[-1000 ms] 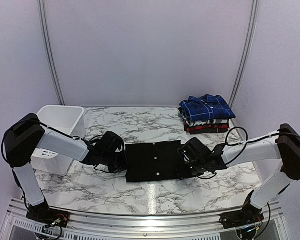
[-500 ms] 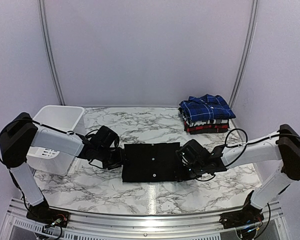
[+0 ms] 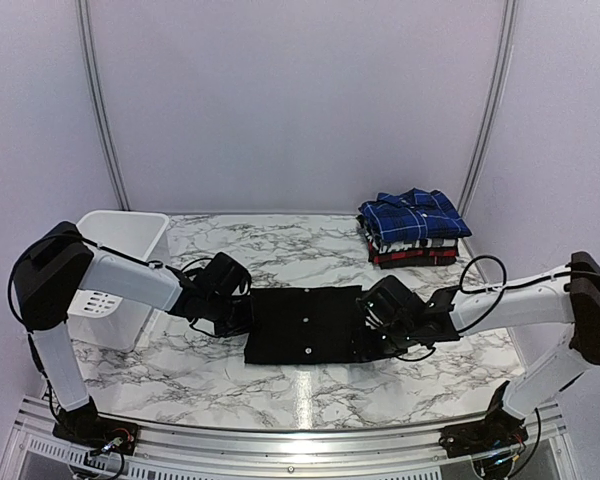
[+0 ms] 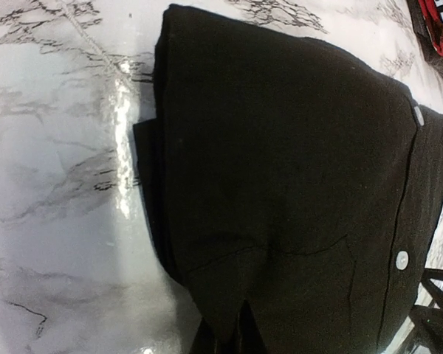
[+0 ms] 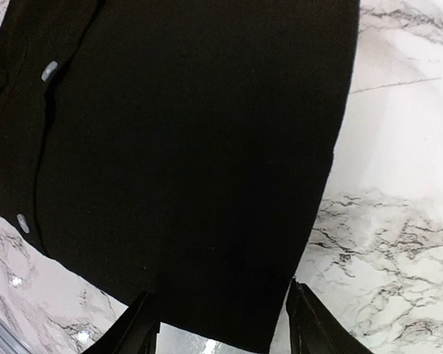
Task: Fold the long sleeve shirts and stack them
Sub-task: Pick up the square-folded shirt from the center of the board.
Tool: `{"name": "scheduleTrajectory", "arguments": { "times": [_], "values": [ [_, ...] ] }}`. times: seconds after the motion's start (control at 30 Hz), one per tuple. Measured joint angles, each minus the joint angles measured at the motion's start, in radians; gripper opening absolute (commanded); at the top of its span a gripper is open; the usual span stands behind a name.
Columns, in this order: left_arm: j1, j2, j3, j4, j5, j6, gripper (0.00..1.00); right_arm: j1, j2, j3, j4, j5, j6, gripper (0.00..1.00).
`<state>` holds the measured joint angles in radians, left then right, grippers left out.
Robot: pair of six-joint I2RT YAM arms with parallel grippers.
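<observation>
Black shirt [image 3: 305,325] lies flat mid-table, folded to a rough rectangle with the button placket facing up, between the two arms.

Left gripper [image 4: 230,335]: at the shirt's left edge, fingers pressed together. Black on black, so I cannot tell if any cloth is pinched between them.

Right gripper [image 5: 221,324]: at the shirt's right edge, jaws spread, one finger either side of a strip of the shirt's edge, nothing clamped.

Stack of folded plaid shirts [image 3: 413,235]: back right of the marble table [image 3: 280,245], well apart from the black shirt. Blue-and-white on top, red at the bottom, a pale layer between.

White basket [image 3: 110,222]: far left, beside the left arm. What shows of its inside is plain white wall. The arm hides its near part, so I cannot tell the contents there.
</observation>
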<state>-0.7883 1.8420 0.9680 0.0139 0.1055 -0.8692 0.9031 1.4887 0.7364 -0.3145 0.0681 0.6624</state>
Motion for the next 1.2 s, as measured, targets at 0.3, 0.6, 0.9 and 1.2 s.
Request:
{"name": "scheduleTrajectory", "arguments": {
  "times": [0.3,0.6,0.9,1.2],
  "values": [
    [0.007,-0.058,0.0,-0.117,-0.02,0.042,0.0,-0.113,-0.059,0.02,0.026,-0.016,-0.007,0.49],
    [0.082,-0.208,0.008,-0.279,0.019,0.159,0.0,-0.115,0.081,0.054,0.14,-0.091,-0.008,0.41],
    [0.121,-0.271,0.018,-0.382,0.055,0.241,0.0,-0.064,0.274,0.18,0.209,-0.113,0.005,0.28],
    [0.228,-0.376,0.069,-0.505,0.055,0.338,0.0,-0.005,0.379,0.295,0.229,-0.105,0.019,0.29]
  ]
}}
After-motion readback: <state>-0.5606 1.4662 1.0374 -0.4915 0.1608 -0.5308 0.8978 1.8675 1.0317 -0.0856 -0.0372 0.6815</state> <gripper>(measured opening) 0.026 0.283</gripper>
